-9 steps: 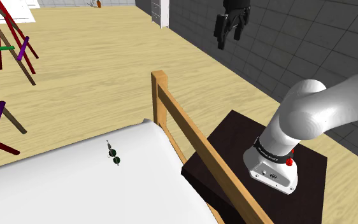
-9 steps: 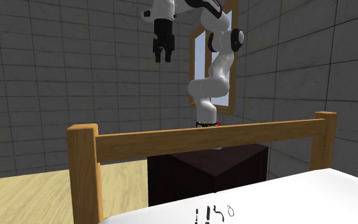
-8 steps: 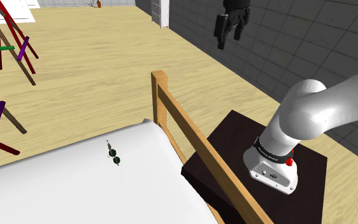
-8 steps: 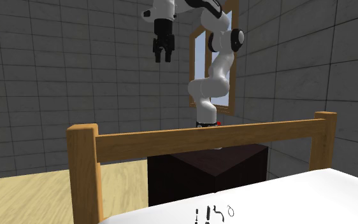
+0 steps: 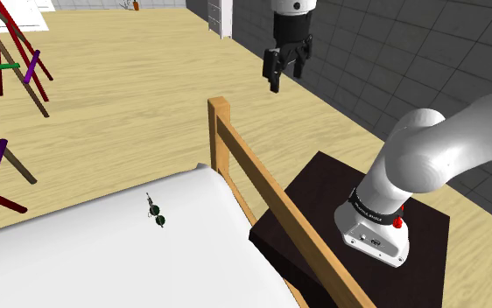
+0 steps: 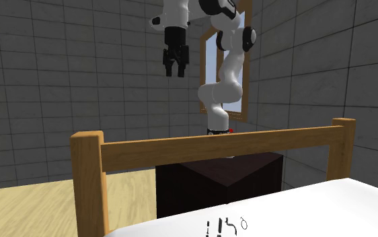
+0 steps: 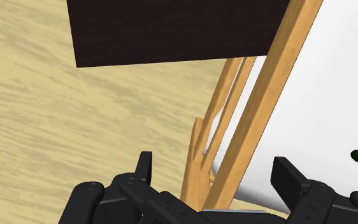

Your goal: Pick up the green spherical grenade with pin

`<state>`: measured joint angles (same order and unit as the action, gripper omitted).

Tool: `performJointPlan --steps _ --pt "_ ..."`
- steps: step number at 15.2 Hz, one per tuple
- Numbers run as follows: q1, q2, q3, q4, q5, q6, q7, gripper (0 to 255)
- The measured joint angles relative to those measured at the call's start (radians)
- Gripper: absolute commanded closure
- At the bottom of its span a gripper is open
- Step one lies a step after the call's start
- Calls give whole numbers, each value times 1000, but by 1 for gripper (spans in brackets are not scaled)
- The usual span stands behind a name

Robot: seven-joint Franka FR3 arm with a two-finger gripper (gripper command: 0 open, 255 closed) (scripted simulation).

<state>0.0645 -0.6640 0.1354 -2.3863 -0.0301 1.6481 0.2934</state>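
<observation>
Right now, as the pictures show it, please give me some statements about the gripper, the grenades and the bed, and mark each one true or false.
1. The gripper is open. True.
2. The gripper holds a grenade. False: the green grenades lie on the white bed, far from it.
3. The dark stand is next to the wooden bed rail. True.
4. The gripper touches the bed rail. False: it hangs high above it.

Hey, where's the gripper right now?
In the shoulder view the gripper hangs open at top middle, high over the wooden bed rail, between the dark stand and the white bed.
</observation>
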Motion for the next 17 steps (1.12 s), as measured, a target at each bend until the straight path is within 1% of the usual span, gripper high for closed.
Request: performJointPlan --steps 3,8,12,17 --pt "17 76 48 -5 28 77 55 0" --pt "38 205 118 21 56 176 138 0" --pt "49 338 174 54 57 272 208 0" --pt "65 492 233 113 36 359 297 0"
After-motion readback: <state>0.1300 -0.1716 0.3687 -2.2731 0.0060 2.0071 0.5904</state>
